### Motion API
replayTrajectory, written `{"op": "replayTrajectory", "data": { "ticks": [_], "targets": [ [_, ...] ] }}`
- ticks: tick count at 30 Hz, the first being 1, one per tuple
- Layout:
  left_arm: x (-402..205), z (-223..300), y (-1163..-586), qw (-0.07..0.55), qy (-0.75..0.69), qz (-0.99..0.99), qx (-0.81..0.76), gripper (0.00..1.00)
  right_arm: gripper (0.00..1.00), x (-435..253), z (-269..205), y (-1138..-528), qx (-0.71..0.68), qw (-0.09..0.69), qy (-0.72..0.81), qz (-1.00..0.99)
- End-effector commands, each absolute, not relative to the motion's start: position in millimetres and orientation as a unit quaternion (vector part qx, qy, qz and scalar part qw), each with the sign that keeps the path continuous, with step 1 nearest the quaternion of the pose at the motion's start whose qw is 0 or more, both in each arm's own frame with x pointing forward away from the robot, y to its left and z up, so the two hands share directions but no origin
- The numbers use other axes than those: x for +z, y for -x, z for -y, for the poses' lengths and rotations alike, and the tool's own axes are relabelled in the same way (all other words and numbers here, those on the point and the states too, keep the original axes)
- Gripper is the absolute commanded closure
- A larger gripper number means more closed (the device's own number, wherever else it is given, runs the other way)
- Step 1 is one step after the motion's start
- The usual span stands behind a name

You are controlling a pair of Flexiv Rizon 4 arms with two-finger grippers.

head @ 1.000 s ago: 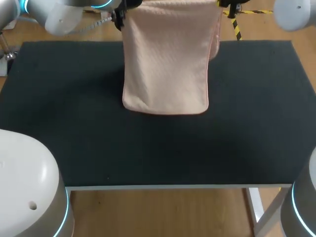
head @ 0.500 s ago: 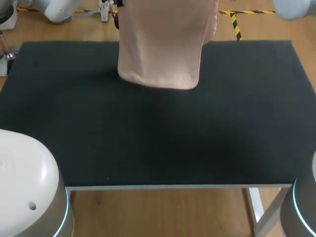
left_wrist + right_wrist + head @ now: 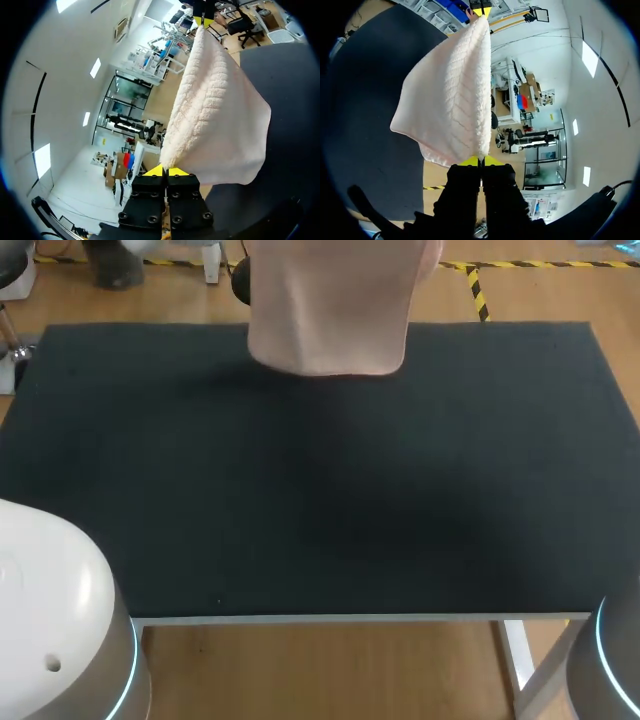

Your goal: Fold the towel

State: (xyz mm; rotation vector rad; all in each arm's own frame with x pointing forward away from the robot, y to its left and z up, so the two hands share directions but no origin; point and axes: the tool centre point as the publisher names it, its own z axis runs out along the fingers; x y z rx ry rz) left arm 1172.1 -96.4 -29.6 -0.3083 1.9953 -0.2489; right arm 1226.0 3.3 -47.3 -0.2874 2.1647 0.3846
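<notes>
Pink towel point(image 3: 330, 310) held up in the air over the far edge of the black table point(image 3: 320, 500), stretched taut along its top edge between the two grippers, with the rest hanging down loose. Left gripper point(image 3: 163, 171) has its yellow tips pinched tight on one top corner. Right gripper point(image 3: 480, 161) is pinched the same way on the opposite top corner. Each wrist view shows the other gripper at the far end of the towel. Both grippers are out of the head view. The lower hem is rounded and appears clear of the table.
</notes>
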Motion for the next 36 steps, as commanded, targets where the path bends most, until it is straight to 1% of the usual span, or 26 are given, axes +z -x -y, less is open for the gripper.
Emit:
{"op": "replayTrajectory", "data": {
  "ticks": [1,8,20,27,36],
  "targets": [
    [-25,118,-1179,0.526,0.151,-0.833,-0.081,1.0,1.0,-40,9,-1250,0.163,0.447,0.131,-0.87],
    [-32,140,-1172,0.528,0.181,-0.828,-0.062,1.0,1.0,-42,25,-1256,0.165,0.448,0.159,-0.864],
    [-58,140,-1133,0.5,0.218,-0.835,-0.076,1.0,1.0,-62,50,-1197,0.18,0.422,0.162,-0.874],
    [-72,133,-1122,0.479,0.21,-0.847,-0.091,1.0,1.0,-75,48,-1174,0.18,0.404,0.148,-0.884],
    [-91,129,-1095,0.431,0.196,-0.873,-0.114,1.0,1.0,-97,39,-1145,0.184,0.37,0.117,-0.903]
  ]
}}
